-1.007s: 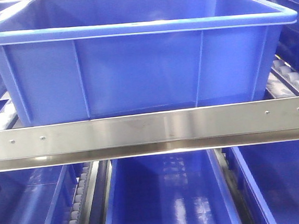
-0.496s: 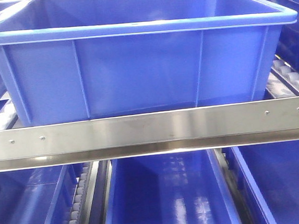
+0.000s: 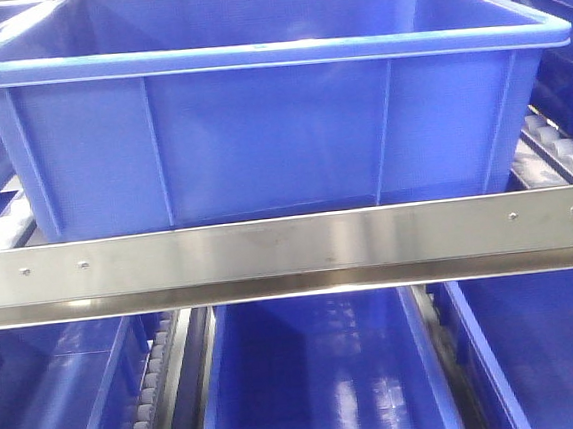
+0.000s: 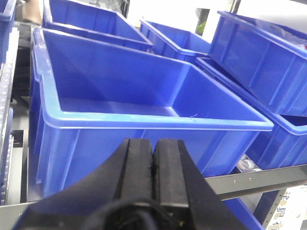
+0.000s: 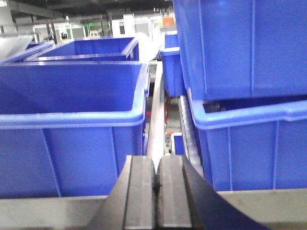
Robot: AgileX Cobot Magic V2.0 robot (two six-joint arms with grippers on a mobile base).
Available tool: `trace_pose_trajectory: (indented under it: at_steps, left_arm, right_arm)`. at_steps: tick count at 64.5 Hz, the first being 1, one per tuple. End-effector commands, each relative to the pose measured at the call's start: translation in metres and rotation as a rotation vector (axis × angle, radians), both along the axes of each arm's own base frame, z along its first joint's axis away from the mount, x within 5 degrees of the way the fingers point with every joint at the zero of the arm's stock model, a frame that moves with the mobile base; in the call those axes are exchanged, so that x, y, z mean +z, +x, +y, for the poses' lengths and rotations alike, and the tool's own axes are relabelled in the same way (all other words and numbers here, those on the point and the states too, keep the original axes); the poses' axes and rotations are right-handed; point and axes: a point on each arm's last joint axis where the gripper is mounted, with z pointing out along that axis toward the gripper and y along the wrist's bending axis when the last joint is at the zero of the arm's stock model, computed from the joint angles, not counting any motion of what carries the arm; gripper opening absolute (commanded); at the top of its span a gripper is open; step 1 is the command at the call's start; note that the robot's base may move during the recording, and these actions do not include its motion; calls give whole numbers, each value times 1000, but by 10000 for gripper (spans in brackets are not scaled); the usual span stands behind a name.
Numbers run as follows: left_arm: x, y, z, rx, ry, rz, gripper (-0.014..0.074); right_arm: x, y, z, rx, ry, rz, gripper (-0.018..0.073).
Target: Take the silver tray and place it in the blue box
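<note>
You see the blue box sitting on a roller rack behind a steel rail, with more blue crates on the level below

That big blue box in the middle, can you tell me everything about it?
The blue box is a large, deep crate that looks like plastic, with a thick lipped rim and upright ribs on its outer wall. It stands level on the shelf, behind a shiny metal rail. What shows of its inside is empty. More blue crates stand around it.

Left claw fingers pressed together, right claw likewise
</note>
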Motion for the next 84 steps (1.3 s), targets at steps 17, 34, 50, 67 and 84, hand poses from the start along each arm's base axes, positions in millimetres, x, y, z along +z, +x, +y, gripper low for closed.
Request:
trace_pose_trajectory:
  at_steps: [17,34,50,67,84]
  left_arm:
    - [14,-3,-3,-48,-32,-65,-93]
    - [14,-3,-3,-48,-32,-65,-93]
    - [13,-3,-3,-47,-17,-69,-93]
    - [13,-13,12,69,95,-156,-93]
    - [-15,-23,30,295,69,-167,-93]
  right_arm:
    - [7,-3,0,2,-9,-92,50]
    - [7,-3,0,2,-9,-92,50]
    - [7,-3,0,2,-9,-92,50]
    - [7,-3,0,2,-9,-92,50]
    - [7,-3,0,2,-9,-92,50]
